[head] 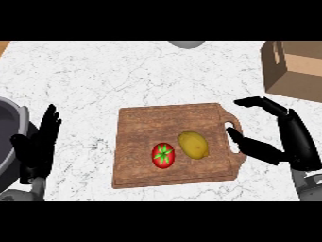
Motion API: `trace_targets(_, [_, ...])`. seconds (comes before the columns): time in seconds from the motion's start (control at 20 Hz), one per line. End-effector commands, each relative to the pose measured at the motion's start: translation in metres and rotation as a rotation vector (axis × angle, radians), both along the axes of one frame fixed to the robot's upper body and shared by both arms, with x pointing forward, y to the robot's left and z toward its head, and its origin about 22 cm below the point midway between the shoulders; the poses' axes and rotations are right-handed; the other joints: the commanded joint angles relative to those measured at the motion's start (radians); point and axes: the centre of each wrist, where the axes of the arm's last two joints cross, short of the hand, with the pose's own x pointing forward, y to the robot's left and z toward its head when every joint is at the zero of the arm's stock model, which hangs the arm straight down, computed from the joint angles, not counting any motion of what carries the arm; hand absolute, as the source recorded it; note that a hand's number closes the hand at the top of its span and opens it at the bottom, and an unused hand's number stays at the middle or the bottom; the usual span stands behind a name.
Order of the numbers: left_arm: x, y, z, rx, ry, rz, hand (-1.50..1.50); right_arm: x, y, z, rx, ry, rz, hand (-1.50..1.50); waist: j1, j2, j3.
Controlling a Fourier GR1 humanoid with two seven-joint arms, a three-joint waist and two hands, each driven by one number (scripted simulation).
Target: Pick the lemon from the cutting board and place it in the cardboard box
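Lemon point(193, 144) on its side on cutting board point(170, 123), at a slant.

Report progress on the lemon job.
Done: nothing; the lemon lies on the cutting board beside the tomato. In hand: the right hand is open by the board's handle end, holding nothing. To do: grasp the lemon, carry it to the cardboard box, release. The left hand rests open at left.
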Motion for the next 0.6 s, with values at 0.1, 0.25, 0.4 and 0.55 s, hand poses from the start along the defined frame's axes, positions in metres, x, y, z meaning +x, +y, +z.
trace_targets(0.1, [0.010,-0.009,-0.014,-0.004,0.018,-0.012,0.00,-0.029,-0.014,0.016,-0.247,-0.035,-0.013,-1.50,-0.003,0.000,0.001])
trace_targets(0.25, [0.019,-0.008,-0.008,-0.015,0.006,-0.005,0.00,-0.031,-0.025,0.050,-0.354,0.067,-0.043,-1.50,0.000,0.000,0.001])
trace_targets(0.4, [0.012,0.000,0.001,-0.005,0.002,-0.005,0.00,-0.040,-0.011,0.073,-0.384,0.156,-0.058,-1.50,0.009,-0.002,0.002])
trace_targets(0.55, [0.013,0.003,-0.013,-0.004,0.011,-0.004,0.00,-0.049,0.006,0.097,-0.431,0.214,-0.019,-1.50,0.013,0.000,0.001])
